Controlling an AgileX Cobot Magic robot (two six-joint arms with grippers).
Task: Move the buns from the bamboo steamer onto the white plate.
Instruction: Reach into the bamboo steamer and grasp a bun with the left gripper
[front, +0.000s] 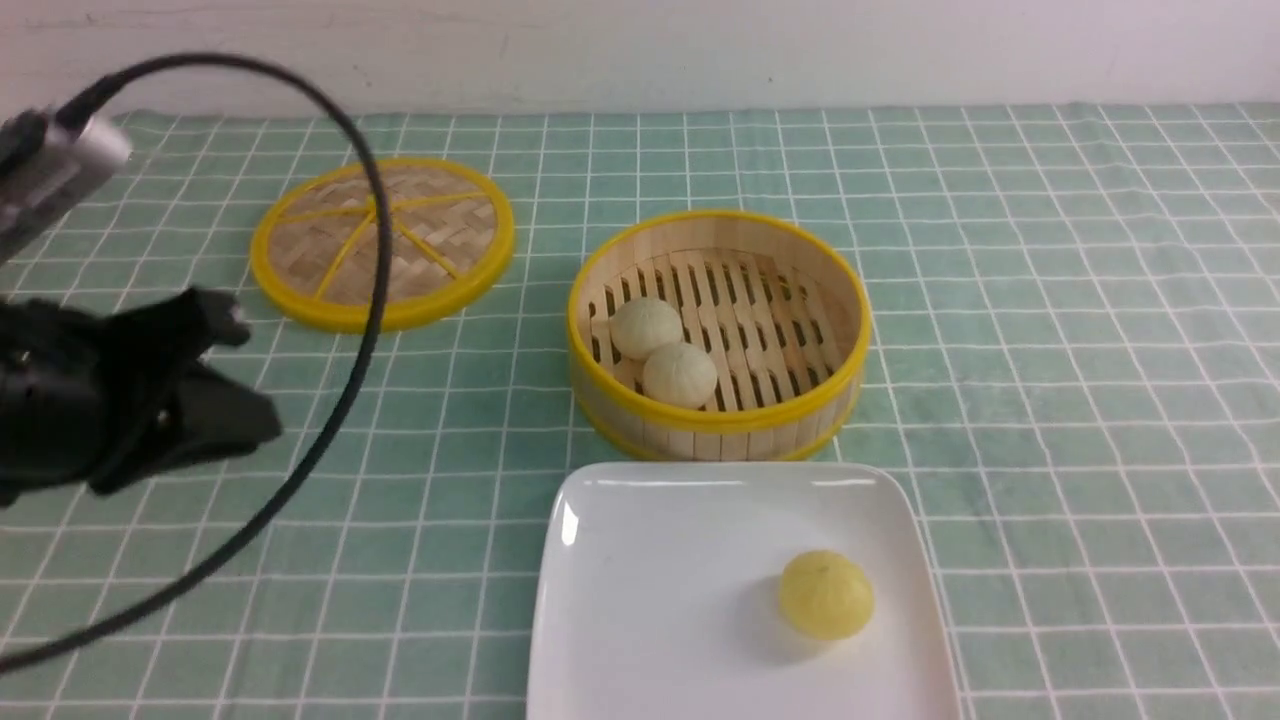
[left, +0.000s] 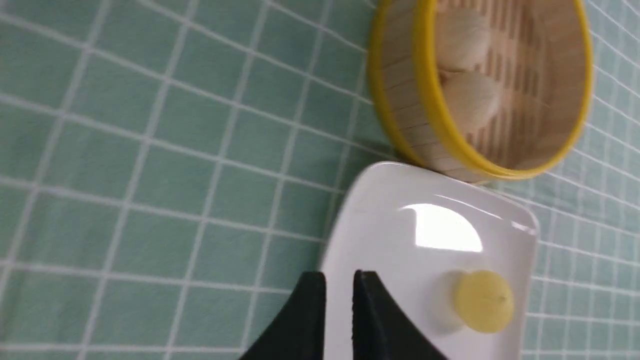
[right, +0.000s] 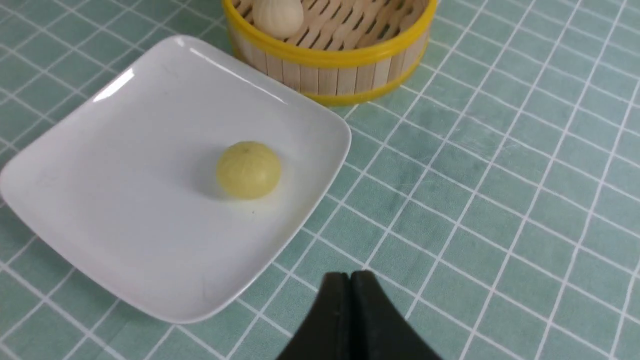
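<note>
Plate (front: 640, 560): glossy white square, lower centre; yellow bun (front: 826, 594) on it.
Steamer (front: 720, 425): slatted bamboo, above; two cream buns (front: 646, 327) inside, touching.
Lid (front: 450, 215): woven, upper left, behind cable (front: 372, 300).
Left gripper (left: 339, 275): slightly parted, empty.
Right gripper (right: 350, 276): pressed together.

Front overview; wrist views near plate (right: 125, 165)

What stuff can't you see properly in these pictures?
- Left gripper: front view, blurred, cut off by the edge.
- Right gripper: right wrist view shows only its tips; front view misses it.
- Bamboo steamer: right wrist view, cut off by the edge, one bun showing.
- White plate: front view, near side cut off.
</note>
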